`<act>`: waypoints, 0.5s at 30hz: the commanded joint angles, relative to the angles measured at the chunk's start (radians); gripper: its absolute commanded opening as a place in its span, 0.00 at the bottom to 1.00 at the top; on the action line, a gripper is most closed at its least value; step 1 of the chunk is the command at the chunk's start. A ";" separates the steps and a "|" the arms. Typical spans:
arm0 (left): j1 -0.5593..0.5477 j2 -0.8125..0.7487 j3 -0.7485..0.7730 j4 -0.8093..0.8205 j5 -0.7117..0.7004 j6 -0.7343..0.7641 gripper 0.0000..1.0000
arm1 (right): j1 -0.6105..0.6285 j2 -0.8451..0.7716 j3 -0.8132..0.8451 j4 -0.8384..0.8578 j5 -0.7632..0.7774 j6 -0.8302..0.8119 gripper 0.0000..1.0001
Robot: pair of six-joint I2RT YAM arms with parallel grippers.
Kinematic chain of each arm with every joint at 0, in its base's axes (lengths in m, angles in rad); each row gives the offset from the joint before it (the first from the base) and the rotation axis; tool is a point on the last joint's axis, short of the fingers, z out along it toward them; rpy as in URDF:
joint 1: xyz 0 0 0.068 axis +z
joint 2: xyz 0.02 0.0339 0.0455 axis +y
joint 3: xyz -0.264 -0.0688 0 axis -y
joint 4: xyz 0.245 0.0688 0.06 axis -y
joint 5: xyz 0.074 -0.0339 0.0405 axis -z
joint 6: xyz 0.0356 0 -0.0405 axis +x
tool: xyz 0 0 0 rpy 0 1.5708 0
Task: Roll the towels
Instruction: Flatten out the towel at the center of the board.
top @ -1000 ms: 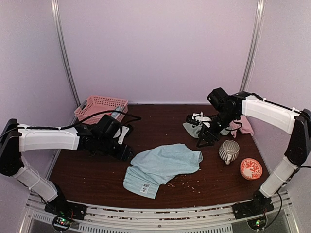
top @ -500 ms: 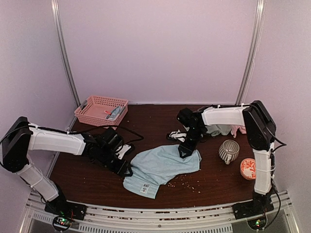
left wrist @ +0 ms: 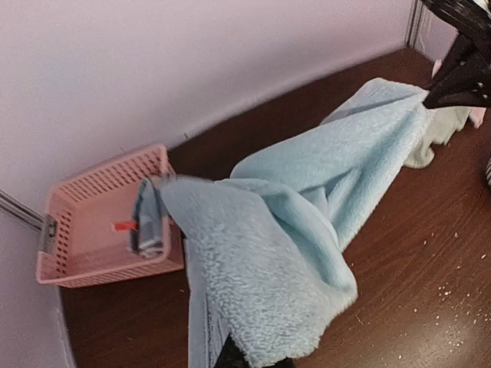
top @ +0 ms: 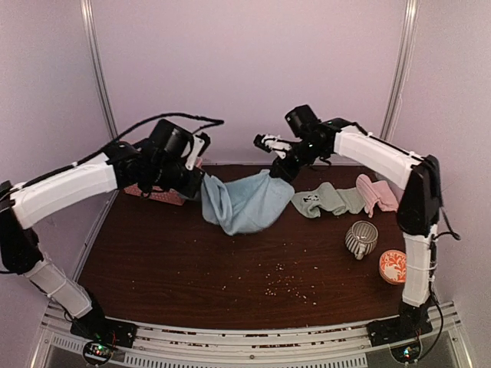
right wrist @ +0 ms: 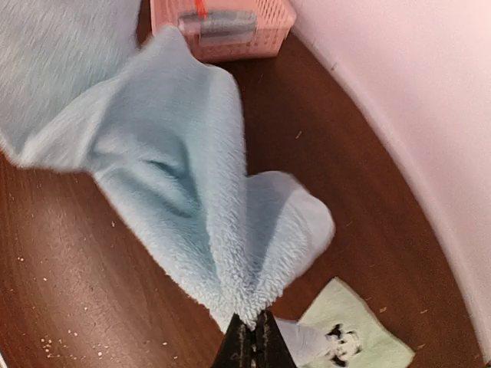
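Aloft, left hand (top: 201,179) and right hand (top: 275,170) pinch towel (top: 244,204).

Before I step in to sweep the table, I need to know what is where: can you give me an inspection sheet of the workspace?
Surface: dark brown wooden table, pale crumbs scattered near the front.
Job's things: light blue fleecy towel hanging between both grippers, sagging in the middle; sage green towel with a dark mark and pink towel lying at the right rear.
Clutter: striped grey mug, red-and-white patterned bowl, pink plastic basket with something blue-grey inside.
Grippers: left gripper and right gripper both shut on the light blue fleecy towel.
Cables: black cable arching over the left arm.
Surroundings: plain pale lilac walls, metal corner posts.
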 commanded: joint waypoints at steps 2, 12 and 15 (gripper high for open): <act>-0.081 -0.237 -0.073 -0.077 -0.045 0.116 0.00 | -0.022 -0.530 -0.544 0.278 -0.118 -0.262 0.06; -0.142 -0.386 -0.324 -0.194 0.309 0.057 0.44 | 0.131 -0.701 -0.965 -0.036 -0.069 -0.415 0.59; -0.139 -0.364 -0.281 -0.178 0.188 0.059 0.50 | 0.127 -0.741 -0.923 -0.028 -0.062 -0.359 0.61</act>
